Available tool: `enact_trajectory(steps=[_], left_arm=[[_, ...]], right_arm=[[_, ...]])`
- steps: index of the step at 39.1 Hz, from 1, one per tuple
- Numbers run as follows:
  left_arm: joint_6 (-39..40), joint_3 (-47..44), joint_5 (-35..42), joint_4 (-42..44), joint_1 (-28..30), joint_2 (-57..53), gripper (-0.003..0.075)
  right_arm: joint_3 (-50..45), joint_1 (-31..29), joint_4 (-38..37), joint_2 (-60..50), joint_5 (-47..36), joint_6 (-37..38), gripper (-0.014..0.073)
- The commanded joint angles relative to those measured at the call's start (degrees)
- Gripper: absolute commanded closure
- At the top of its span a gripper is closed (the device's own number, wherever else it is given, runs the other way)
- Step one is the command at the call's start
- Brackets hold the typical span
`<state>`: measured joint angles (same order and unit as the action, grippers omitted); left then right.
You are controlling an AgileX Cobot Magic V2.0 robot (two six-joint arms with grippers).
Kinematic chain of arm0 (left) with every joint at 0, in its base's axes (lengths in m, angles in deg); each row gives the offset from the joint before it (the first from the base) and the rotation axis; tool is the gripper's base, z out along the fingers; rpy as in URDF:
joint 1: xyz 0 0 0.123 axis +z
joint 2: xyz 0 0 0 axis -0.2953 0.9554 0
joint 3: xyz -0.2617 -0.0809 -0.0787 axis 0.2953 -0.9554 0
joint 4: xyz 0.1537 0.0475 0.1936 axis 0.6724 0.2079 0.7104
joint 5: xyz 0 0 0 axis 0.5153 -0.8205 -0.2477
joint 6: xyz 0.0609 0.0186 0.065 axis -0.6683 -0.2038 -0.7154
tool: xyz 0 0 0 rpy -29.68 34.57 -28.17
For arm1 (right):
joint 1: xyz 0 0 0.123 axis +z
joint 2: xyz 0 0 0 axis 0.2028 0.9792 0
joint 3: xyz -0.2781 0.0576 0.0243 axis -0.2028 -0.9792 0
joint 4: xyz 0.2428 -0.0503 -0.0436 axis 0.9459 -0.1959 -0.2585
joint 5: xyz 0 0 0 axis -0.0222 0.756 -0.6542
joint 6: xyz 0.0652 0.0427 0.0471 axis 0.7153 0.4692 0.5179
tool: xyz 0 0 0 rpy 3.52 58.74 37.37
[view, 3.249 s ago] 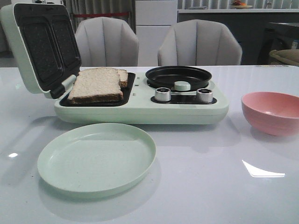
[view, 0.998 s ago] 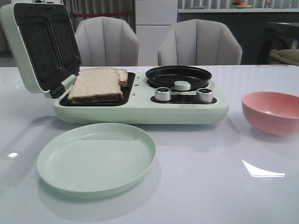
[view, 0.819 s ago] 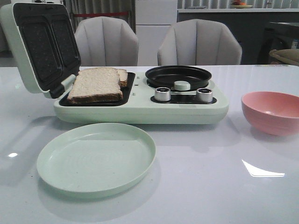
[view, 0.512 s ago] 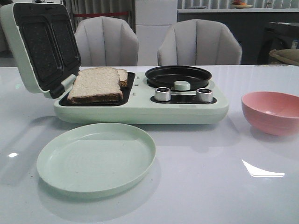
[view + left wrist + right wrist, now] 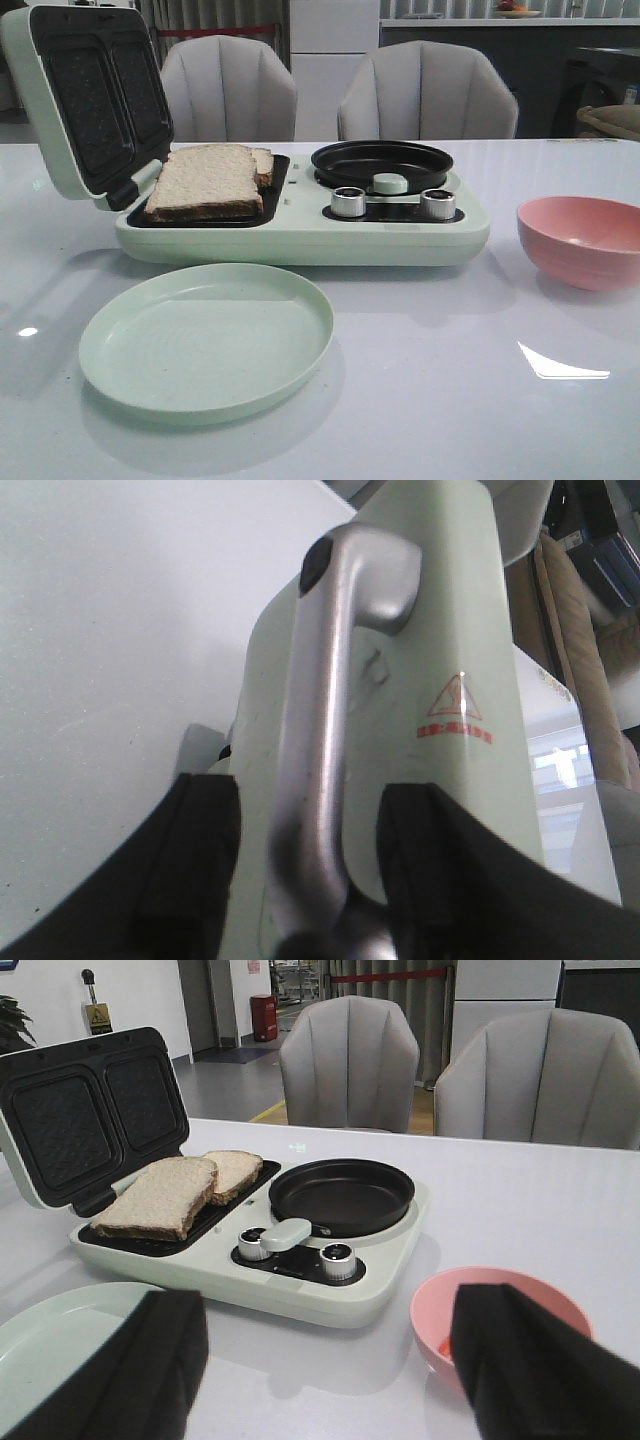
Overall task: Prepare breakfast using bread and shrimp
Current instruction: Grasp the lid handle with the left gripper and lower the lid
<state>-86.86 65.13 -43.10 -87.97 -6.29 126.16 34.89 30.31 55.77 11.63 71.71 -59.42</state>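
- Front view: the bread (image 5: 205,180) is lying as two slices in the open sandwich tray of the pale green breakfast maker (image 5: 300,240), at about twelve o'clock from the empty green plate (image 5: 206,339). The lid (image 5: 75,100) is standing tilted up. A black round pan (image 5: 380,162) is sitting at three o'clock of the bread, and a pink bowl (image 5: 583,240) is resting well apart at the far right. No arm is showing here.
- Left wrist view: the left gripper (image 5: 310,880) is about half open, its dark fingers (image 5: 195,870) flanking the lid's silver handle (image 5: 330,730) without clearly touching it.
- Right wrist view: the right gripper (image 5: 325,1380) is hanging wide open above the table (image 5: 560,1190); something orange, perhaps the shrimp (image 5: 443,1345), is peeking from the pink bowl, too hidden to be sure.
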Motion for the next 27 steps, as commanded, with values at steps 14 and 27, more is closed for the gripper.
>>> enact_trajectory(steps=[14, 27], left_arm=[[-2.4, 2.0, -0.3, -3.8, -6.6, -2.7, 0.0606], [-5.3, 2.0, 2.9, -0.6, -18.0, -2.7, 0.0606]], right_arm=[[1.5, -0.2, 0.0, 0.5, -4.7, -0.1, -0.0006], [1.5, -0.2, 0.0, 0.5, -4.7, -0.1, -0.0006]])
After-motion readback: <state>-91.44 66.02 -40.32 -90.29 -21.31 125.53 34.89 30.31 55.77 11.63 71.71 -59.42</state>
